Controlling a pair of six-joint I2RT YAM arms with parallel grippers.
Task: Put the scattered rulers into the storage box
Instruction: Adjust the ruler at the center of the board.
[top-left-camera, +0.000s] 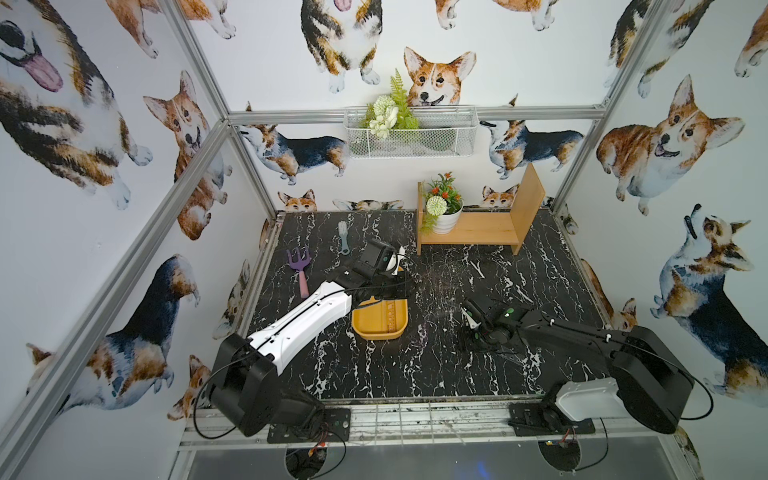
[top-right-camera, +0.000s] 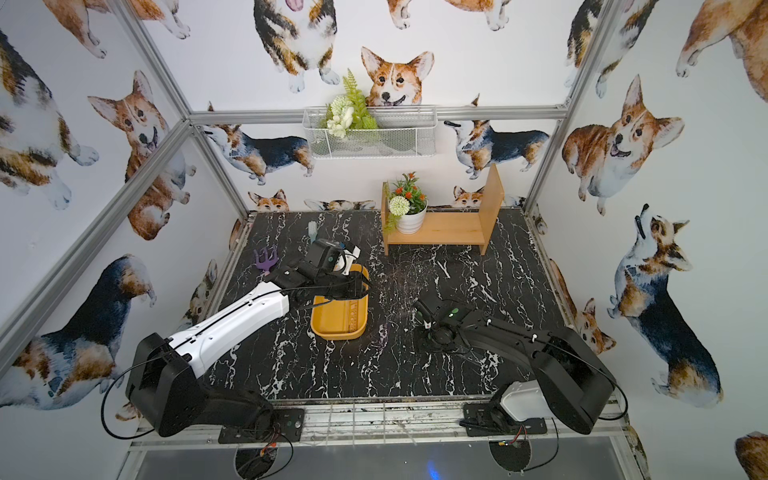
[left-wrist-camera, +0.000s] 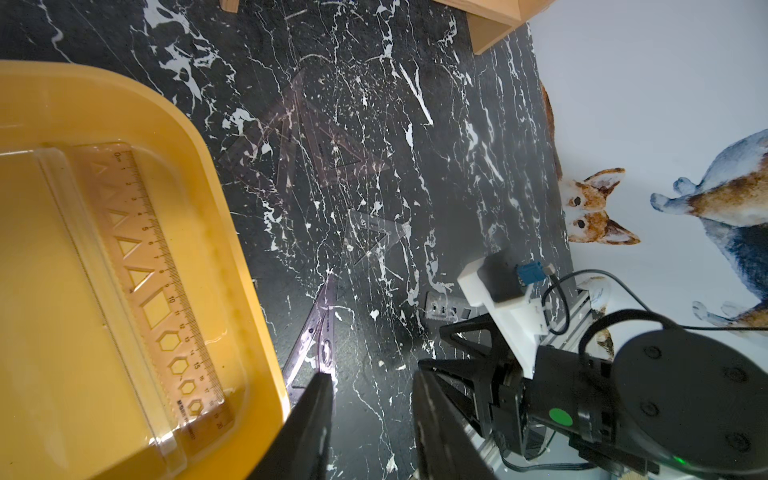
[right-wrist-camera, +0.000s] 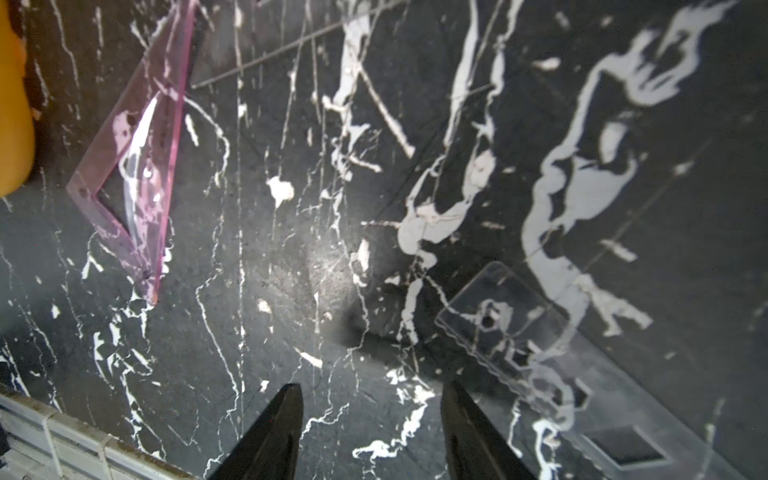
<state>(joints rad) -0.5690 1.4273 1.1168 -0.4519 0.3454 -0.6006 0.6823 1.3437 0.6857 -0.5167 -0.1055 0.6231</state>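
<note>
The thin clear plastic straight ruler (right-wrist-camera: 507, 328) lies flat on the black marbled tabletop (right-wrist-camera: 257, 257), just ahead of the right gripper (right-wrist-camera: 372, 390) and off to one side, outside its parted, empty jaws. It looks light, stiff and slick, so I judge its long edge must be tipped up before pinching across the width. The left gripper (left-wrist-camera: 372, 378), partly open and empty, hovers by the rim of the yellow-orange plastic storage box (left-wrist-camera: 245, 257).
</note>
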